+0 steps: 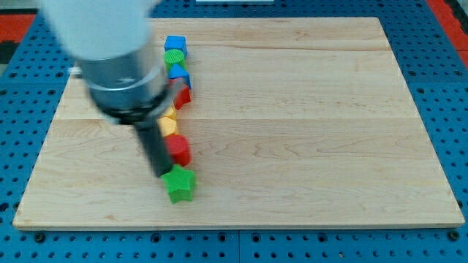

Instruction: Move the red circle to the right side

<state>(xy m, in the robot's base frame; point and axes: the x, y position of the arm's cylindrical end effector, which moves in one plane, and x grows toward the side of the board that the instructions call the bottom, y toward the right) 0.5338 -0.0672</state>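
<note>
From the one camera view, a column of small blocks runs down the left part of the wooden tabletop (292, 109): a blue cube (175, 45) at the top, a green round block (174, 58), another blue block (180, 73), a small red block (183, 95), a yellow block (169, 121), then the red circle (178, 150), and a green star (180, 183) at the bottom. My tip (161, 174) sits just left of the red circle, touching or nearly so, right above the star. There are no fingers here, only the rod. The circle looks light, hard and smooth, so I'd expect it to slide easily but roll off a glancing push; press its left face squarely. No writing shows anywhere.
</note>
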